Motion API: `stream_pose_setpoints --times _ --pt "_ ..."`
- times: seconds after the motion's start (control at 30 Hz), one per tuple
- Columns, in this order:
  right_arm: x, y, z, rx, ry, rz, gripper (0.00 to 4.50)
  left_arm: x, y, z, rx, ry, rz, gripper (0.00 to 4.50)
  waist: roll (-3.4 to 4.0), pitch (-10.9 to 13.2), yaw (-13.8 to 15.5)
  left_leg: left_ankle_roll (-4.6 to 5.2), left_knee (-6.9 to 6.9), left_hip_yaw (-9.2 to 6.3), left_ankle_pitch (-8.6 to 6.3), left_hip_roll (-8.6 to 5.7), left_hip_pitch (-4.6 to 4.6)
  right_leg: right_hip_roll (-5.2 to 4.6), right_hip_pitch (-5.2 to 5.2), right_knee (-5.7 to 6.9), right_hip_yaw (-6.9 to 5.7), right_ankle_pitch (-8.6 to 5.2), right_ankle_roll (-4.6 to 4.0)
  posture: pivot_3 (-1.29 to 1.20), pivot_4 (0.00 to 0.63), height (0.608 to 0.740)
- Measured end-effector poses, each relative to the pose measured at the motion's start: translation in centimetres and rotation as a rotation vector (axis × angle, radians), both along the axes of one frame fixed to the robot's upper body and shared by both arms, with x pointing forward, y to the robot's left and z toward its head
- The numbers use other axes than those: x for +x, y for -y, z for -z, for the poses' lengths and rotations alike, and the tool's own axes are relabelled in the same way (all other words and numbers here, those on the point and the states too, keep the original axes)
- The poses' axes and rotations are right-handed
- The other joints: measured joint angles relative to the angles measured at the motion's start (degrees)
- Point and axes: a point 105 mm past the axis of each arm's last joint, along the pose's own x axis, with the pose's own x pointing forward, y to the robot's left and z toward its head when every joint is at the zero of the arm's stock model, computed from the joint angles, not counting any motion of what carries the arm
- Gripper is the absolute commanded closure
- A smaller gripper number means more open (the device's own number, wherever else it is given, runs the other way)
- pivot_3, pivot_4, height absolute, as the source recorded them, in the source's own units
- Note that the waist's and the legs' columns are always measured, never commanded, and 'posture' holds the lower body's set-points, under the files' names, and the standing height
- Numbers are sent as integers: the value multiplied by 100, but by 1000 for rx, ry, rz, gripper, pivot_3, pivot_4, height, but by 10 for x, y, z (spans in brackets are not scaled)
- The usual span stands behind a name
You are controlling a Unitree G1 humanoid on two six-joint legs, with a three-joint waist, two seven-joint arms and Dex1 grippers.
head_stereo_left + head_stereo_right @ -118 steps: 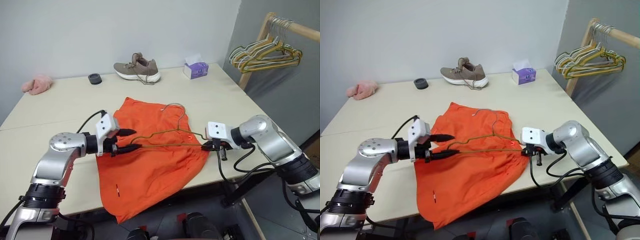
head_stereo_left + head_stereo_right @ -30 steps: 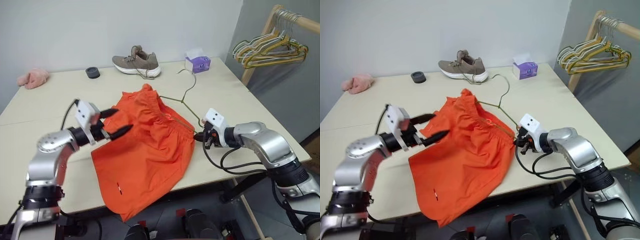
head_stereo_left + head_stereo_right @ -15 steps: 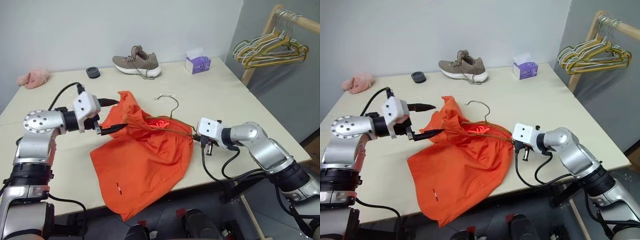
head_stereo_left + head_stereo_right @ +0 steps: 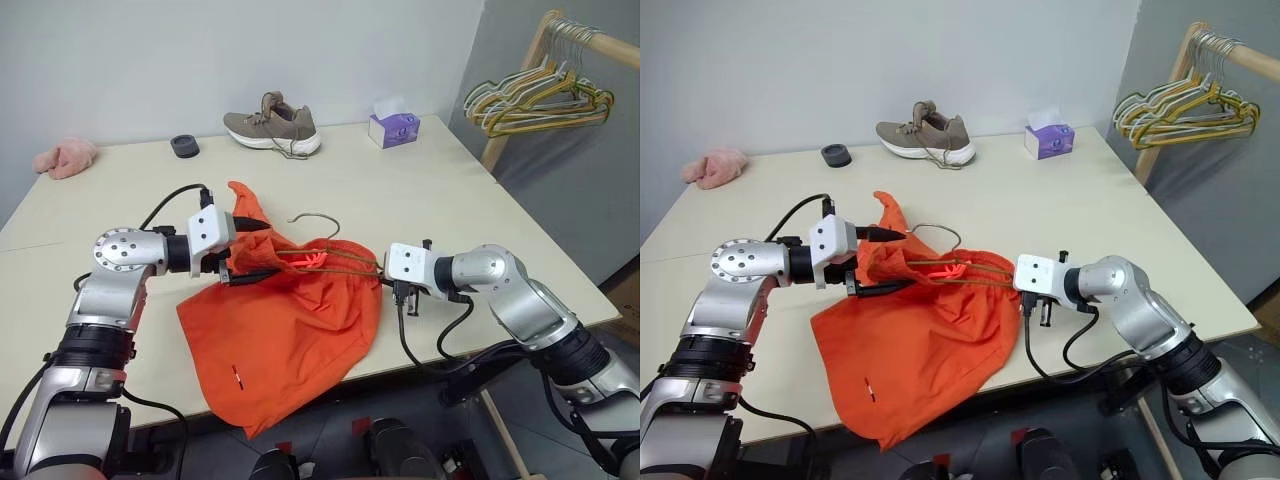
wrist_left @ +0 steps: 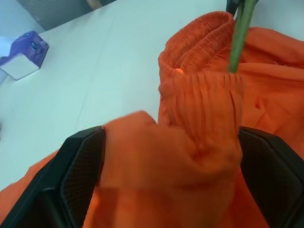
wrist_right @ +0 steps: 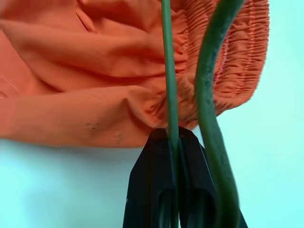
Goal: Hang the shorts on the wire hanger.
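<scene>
Shorts [image 4: 290, 310] lie bunched on the front part of the bench [image 4: 420, 190], lower half draped over its near edge, one corner peaked up beside the left gripper [image 4: 250, 254]. We see from the head views that the wire hanger [image 4: 335, 262] runs through the gathered waistband, long axis across the bench from the left gripper toward the right gripper [image 4: 385, 281], hook curling up and away from us.

Right wrist view adds the detail: jaws pinched shut on one thin strand of the hanger, a second strand passing just beside them, the elastic waistband bunched beyond.

Left wrist view shows the jaws spread wide with a fold of orange cloth between the pads [image 5: 80, 175] (whether they actually press it, we cannot tell) and the hanger wire crossing the waistband farther on.
</scene>
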Motion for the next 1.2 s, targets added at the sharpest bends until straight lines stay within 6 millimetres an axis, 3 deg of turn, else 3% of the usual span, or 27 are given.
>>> stream_pose_setpoints --times 0.43,0.6,0.77,0.97,1.07,1.2 --pt "-1 -4 -5 -22 58 -50 4500 -3 5 10 10 -55 22 4393 0 0 -3 0 4 -1 0 0 1 0 1 4 -1 0 0 -205 38 740" --pt "-2 -6 -8 -37 98 -96 4500 -7 2 17 15 -93 19 4454 0 0 -5 0 5 -2 0 0 1 0 2 5 0 0 0 -203 40 740" --pt "-1 -3 -15 -15 119 -101 3143 -7 -2 20 -3 -123 -12 4500 0 -1 3 0 7 -3 0 0 3 0 5 7 -1 1 0 -198 39 740" --pt "7 41 -10 31 44 123 1009 -7 -16 18 -55 -149 -90 4500 -1 -2 13 1 8 -4 0 0 3 0 5 8 -2 1 0 -206 45 740" --pt "3 34 -8 172 -49 232 24 -5 -18 14 -80 -146 -111 4500 -2 -2 -23 1 9 -4 1 0 12 1 6 21 3 2 -1 -213 44 740" --pt "-3 10 -9 328 -171 309 24 -6 -16 10 -99 -148 -110 4500 -3 -3 -47 0 14 -6 3 0 21 2 7 42 3 1 -1 -216 44 740"
